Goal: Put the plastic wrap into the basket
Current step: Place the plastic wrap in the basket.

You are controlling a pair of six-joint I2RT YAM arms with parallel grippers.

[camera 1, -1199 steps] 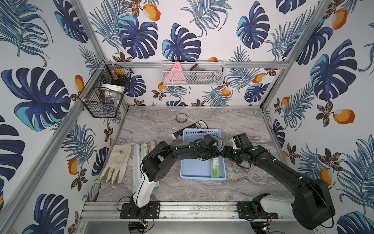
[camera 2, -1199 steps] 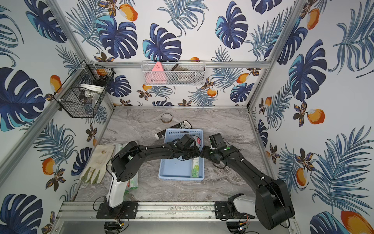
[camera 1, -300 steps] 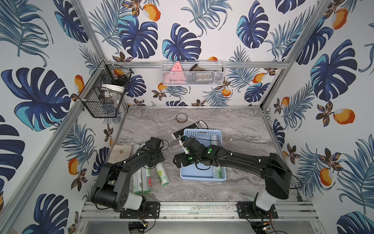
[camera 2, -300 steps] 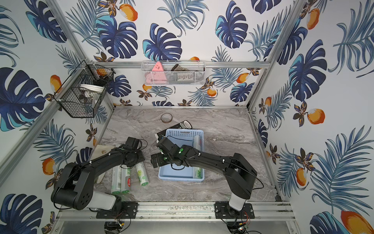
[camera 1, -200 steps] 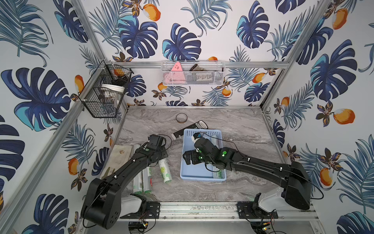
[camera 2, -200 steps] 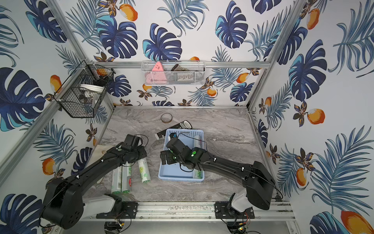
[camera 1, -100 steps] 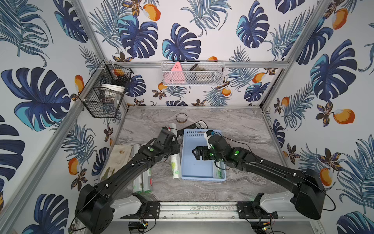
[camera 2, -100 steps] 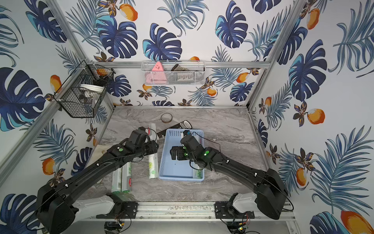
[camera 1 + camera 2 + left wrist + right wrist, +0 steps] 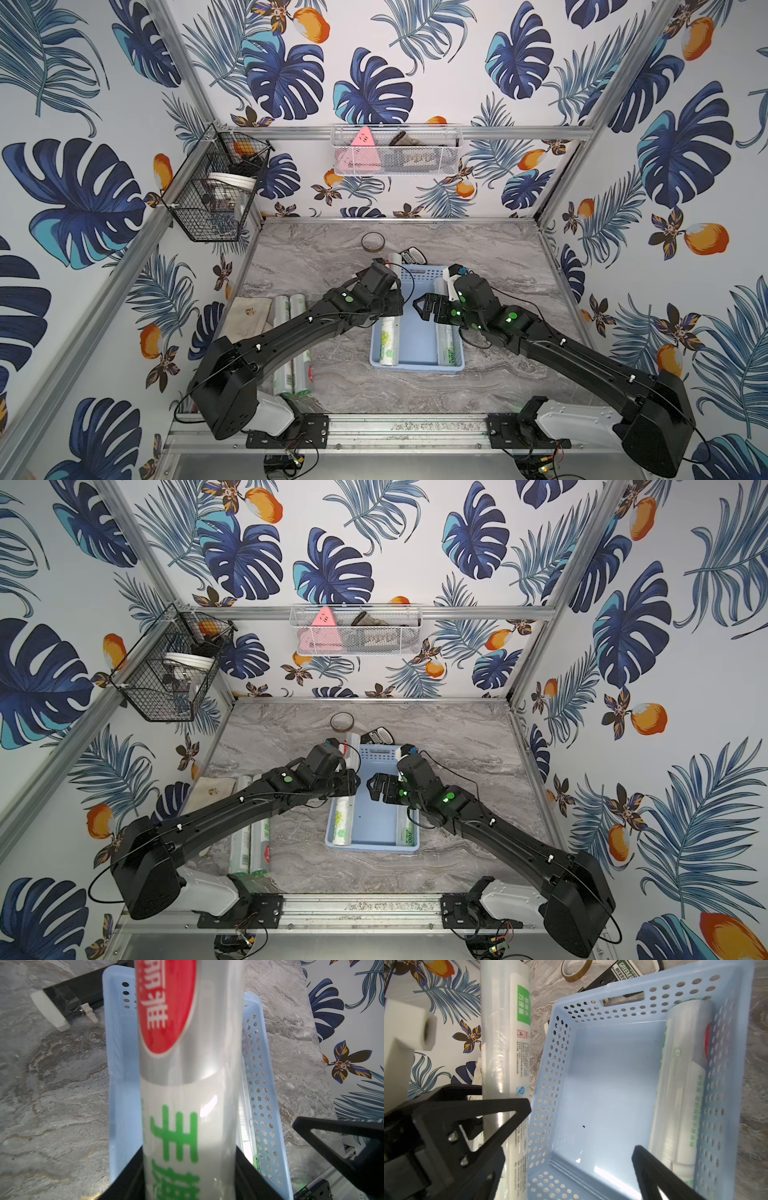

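my left jaws clench a plastic wrap roll [image 9: 387,337] over the basket [image 9: 417,345] by its left wall, right jaws gaping empty; i should lower it level inside before releasing.

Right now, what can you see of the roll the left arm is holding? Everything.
The held roll is a long slim cylinder in glossy clear-white film, with green characters, a red oval label and fine print down one side. The left pincer is shut around its middle. It runs lengthwise over the left side of the light blue basket, one end past the far wall. Whether it touches the rim I can't tell.
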